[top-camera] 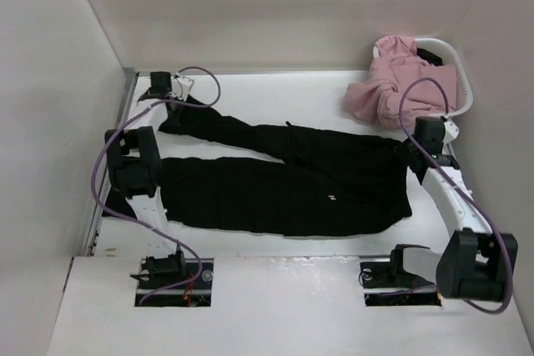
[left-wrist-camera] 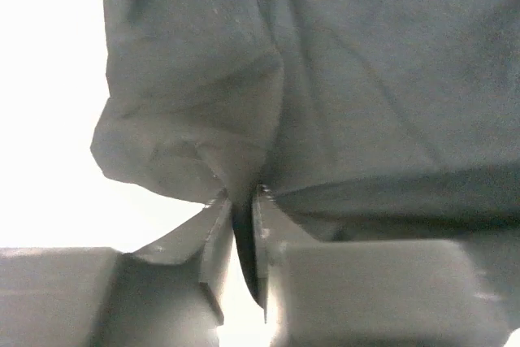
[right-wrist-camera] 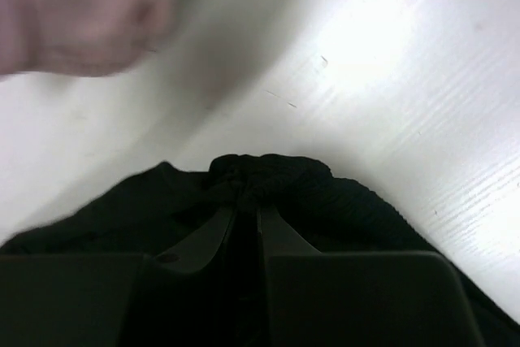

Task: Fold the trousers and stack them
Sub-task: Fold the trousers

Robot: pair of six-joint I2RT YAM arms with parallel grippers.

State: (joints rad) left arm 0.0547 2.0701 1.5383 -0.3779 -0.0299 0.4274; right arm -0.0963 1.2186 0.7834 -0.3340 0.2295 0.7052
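Black trousers (top-camera: 284, 172) lie spread across the white table, legs to the left and waistband to the right. My left gripper (top-camera: 167, 106) is at the end of the far leg, at the back left. In the left wrist view its fingers (left-wrist-camera: 242, 197) are shut on a fold of the cuff fabric (left-wrist-camera: 244, 79). My right gripper (top-camera: 409, 152) is at the waistband on the right. In the right wrist view it (right-wrist-camera: 246, 205) is shut on the bunched, ribbed waistband (right-wrist-camera: 276, 176).
A pink garment (top-camera: 400, 81) spills out of a white basket (top-camera: 463, 81) at the back right, close to the right gripper; it also shows in the right wrist view (right-wrist-camera: 73, 14). White walls enclose the table on the left, back and right.
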